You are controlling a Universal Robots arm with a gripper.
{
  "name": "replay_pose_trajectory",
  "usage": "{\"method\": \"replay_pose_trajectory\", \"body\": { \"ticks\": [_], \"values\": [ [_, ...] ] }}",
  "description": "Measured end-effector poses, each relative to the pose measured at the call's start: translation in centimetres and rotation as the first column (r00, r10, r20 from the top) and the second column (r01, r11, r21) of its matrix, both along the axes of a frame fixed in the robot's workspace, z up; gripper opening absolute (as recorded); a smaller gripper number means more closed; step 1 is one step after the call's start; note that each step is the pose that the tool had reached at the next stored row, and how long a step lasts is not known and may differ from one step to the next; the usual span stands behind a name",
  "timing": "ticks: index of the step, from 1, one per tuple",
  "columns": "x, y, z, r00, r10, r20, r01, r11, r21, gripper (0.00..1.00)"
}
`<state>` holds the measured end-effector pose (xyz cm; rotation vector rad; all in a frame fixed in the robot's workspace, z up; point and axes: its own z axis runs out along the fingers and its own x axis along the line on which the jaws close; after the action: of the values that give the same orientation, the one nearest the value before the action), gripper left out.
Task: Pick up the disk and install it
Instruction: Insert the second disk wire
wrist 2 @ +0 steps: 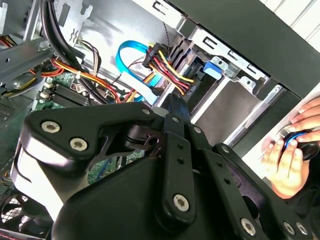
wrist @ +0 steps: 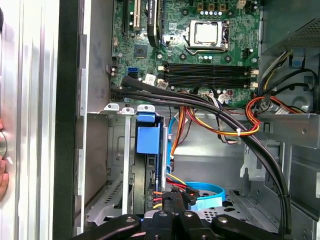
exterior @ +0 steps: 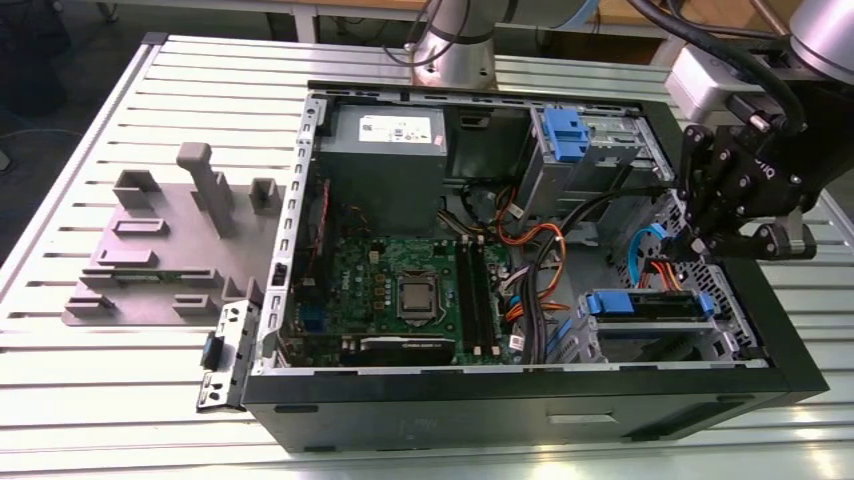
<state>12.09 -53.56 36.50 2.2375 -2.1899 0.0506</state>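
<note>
Your tool (exterior: 694, 243) over the computer case (exterior: 534, 400), fingers pressed together, disk (exterior: 650, 305) just below it, seated in its bay, long axis level along the case wall

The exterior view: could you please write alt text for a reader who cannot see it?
A black gripper hangs over the exterior view's right side of an open computer case on a slatted metal table. Below it, a disk with blue edges sits in a bay, beside the green motherboard.
</note>
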Motion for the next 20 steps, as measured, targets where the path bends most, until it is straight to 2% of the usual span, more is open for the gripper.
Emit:
{"method": "replay_pose_trajectory", "body": {
  "ticks": [20],
  "values": [
    [0.0, 0.6, 0.12, 1.0, 0.0, 0.0, 0.0, 1.0, 0.0001, 0.11]
  ]
}}
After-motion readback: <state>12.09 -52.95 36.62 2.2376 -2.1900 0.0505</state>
